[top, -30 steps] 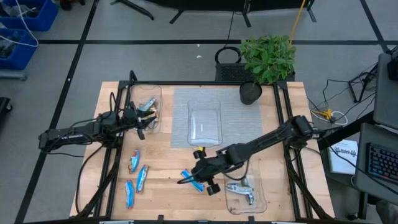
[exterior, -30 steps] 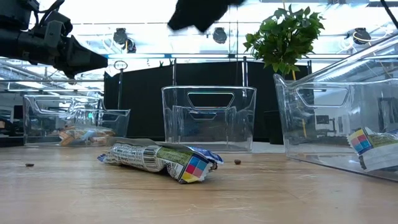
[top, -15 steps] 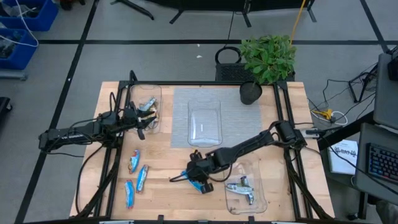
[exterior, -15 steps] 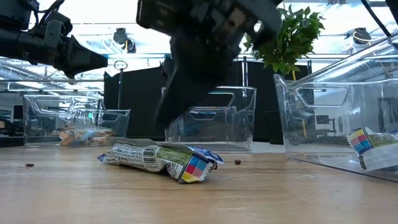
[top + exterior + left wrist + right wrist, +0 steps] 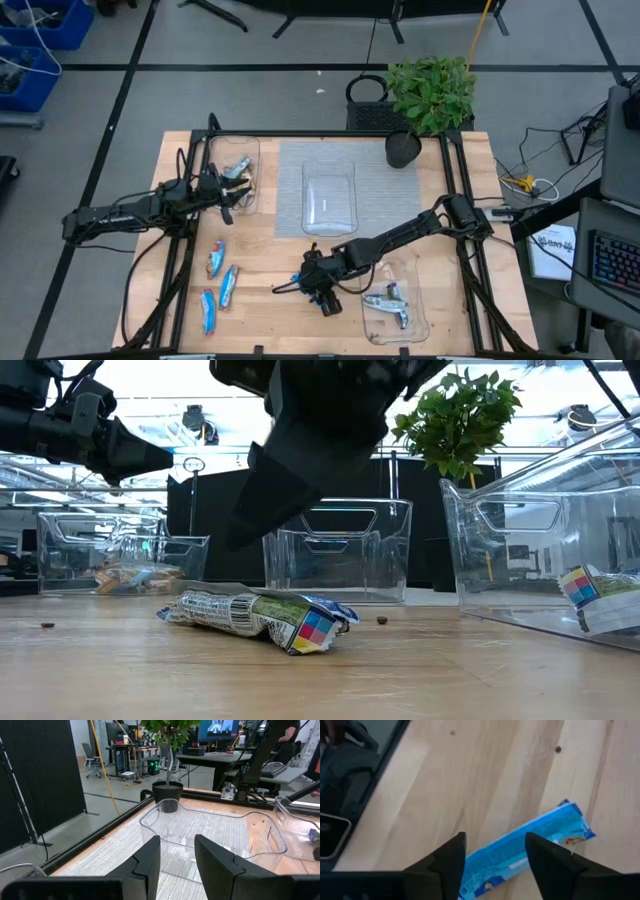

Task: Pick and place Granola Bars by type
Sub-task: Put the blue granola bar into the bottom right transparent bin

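Note:
A blue granola bar (image 5: 535,840) lies flat on the wooden table near its front middle; the low view shows its printed wrapper (image 5: 262,616). My right gripper (image 5: 495,840) hangs open just above it, slanting down, one finger over each side of the bar and clear of it. In the high view this gripper (image 5: 310,291) covers most of the bar. Three more blue bars (image 5: 218,285) lie at the front left. Tan bars (image 5: 238,172) rest in the far left tray. My left gripper (image 5: 228,200) waits open above that tray, holding nothing.
A clear tray (image 5: 329,200) stands on a grey mat at the centre back. Another clear tray (image 5: 415,310) at the front right holds silver bars (image 5: 388,303). A potted plant (image 5: 430,95) stands at the back, just right of centre. Bare wood lies between the blue bars.
My right gripper has come down toward the blue bar on the table, tipping a little more downward, and has opened its fingers above it. The bar has stayed where it lay.

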